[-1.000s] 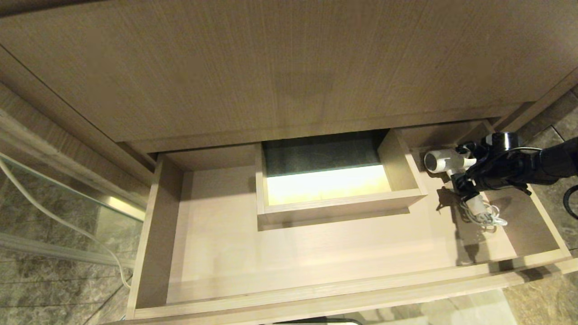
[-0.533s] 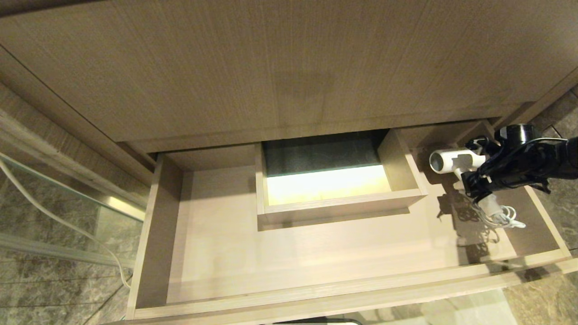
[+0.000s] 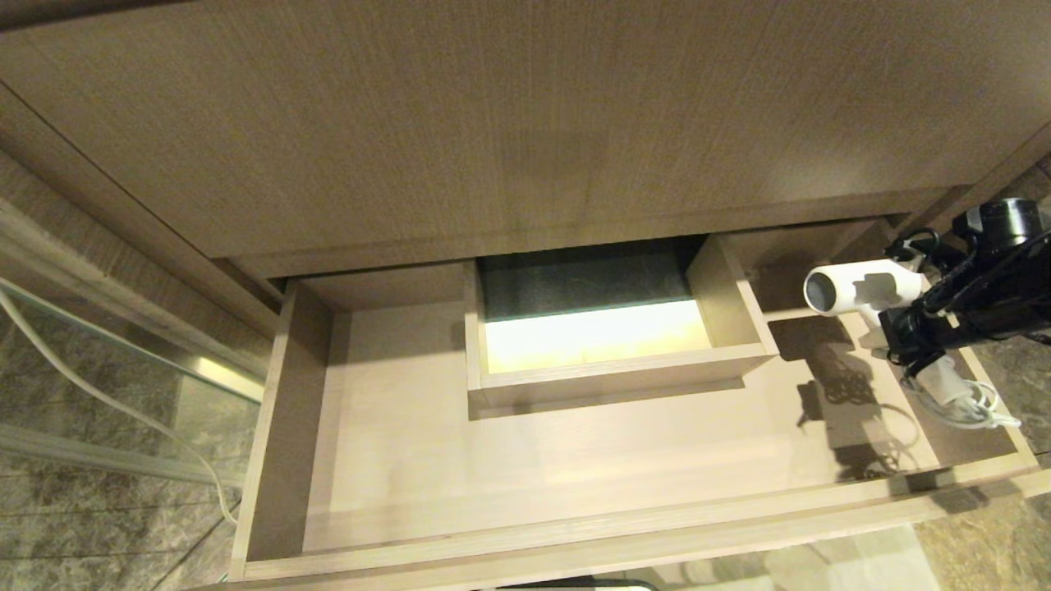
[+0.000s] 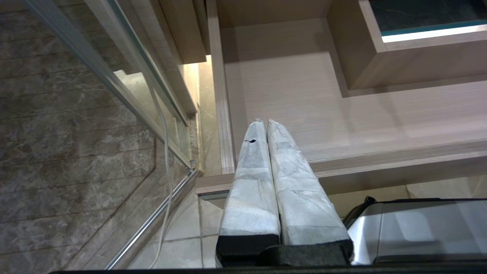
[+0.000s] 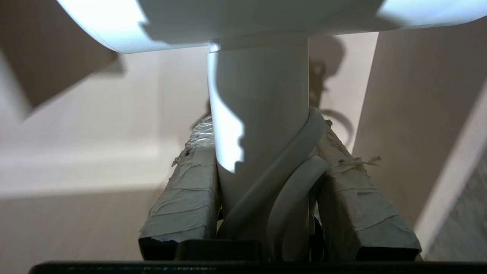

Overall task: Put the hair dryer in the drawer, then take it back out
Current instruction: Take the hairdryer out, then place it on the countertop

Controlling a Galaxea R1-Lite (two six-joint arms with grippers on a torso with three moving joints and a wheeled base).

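Observation:
The wide light-wood drawer [image 3: 575,538] stands pulled out, with a boxed cut-out [image 3: 616,365] at its back middle. My right gripper [image 3: 899,328] is shut on the slim handle of the white hair dryer [image 3: 862,289], which hangs above the drawer's right end with its grey round end facing left. Its bundled white cord [image 3: 961,402] dangles below the gripper, over the drawer's right wall. The right wrist view shows the handle [image 5: 258,114] and a loop of cord [image 5: 293,182] pinched in my right gripper [image 5: 262,127]. My left gripper [image 4: 265,122] is shut and empty, over the drawer's [image 4: 342,125] front left corner.
A tall wood panel [image 3: 493,123] rises behind the drawer. A glass pane with a metal rail [image 3: 213,373] and a hanging white cable [image 3: 107,394] stand at the left. Marble floor tiles [image 3: 1002,525] lie around. A shiny steel object [image 4: 418,228] sits below the drawer front.
My right gripper has lifted the hair dryer up and to the right, off the drawer floor. The cord bundle has come up with it. The left arm has not moved.

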